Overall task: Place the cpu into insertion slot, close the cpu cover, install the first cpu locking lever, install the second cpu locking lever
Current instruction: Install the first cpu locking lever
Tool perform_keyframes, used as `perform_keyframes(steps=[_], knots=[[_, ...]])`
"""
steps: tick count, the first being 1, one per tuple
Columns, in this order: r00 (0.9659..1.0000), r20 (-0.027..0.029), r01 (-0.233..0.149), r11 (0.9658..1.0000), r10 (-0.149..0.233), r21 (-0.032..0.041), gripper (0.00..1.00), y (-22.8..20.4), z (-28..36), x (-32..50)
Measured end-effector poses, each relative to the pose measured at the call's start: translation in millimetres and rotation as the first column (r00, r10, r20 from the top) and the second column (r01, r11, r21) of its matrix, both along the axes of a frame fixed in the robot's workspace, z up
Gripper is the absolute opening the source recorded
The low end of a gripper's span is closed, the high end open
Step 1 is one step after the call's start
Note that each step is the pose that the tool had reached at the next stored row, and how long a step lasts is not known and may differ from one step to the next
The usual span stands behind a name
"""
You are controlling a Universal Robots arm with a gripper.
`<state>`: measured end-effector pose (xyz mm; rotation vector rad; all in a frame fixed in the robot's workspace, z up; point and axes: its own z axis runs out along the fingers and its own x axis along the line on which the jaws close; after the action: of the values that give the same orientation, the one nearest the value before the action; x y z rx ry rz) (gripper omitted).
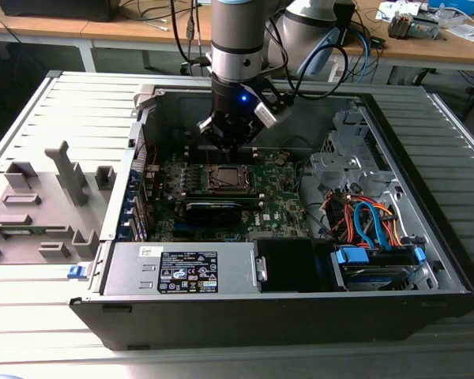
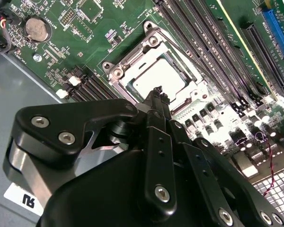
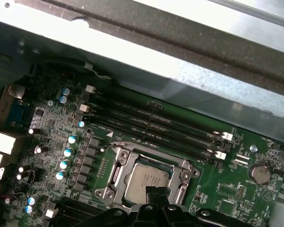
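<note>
hand (image 3: 154, 194) cut off, cpu cover (image 3: 116, 173) edge hidden

Arm (image 1: 237, 35) upright, wrist (image 1: 238, 95) aimed straight down; pincer (image 2: 157, 92) low, jaws pressed together into narrow tip.

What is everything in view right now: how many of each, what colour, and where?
computer case: one, dark grey, lying open on the slatted table
circuit board: one, green, on the case floor
cpu: one, silver-grey, seated in the insertion slot
cpu cover: one, silver, flat around the cpu
memory slots: eight, black, on both sides of the socket
coin battery: one, silver, on the board
power supply: one, silver, inside the case
drive: one, blue-trimmed, at the exterior view's right
fixture blocks: several, grey, on the table at the exterior view's left
gripper: one, black, shut, tip at the cover's edge
arm: one, silver-grey, upright above the case
</note>
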<state>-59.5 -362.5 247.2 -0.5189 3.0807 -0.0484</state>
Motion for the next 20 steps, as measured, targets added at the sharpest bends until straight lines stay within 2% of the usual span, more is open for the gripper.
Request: perform_keyframes(steps=[20], knots=[[0.9995,0.0,-0.033,0.9995,0.033,0.0,0.11,0.0,0.0,0.0]])
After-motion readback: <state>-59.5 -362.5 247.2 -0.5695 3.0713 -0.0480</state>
